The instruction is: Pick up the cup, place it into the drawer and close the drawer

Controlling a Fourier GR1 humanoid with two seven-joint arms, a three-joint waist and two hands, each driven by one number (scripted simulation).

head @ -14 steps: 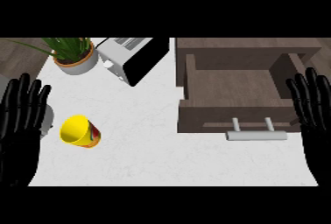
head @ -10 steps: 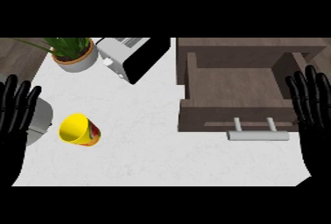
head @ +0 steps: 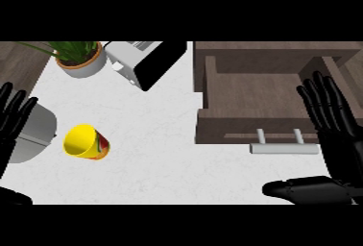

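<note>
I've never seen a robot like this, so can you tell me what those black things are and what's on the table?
You are looking down through the robot's eyes at a white kitchen counter. The black things are its two hands. The left hand shows at the left edge and the right hand at the right. Both have straight fingers and hold nothing. A yellow cup stands upright on the counter. At the right is a brown drawer, pulled open, with a pale handle. At the top are a potted plant and a toaster. The robot should put the cup in the drawer.
</note>
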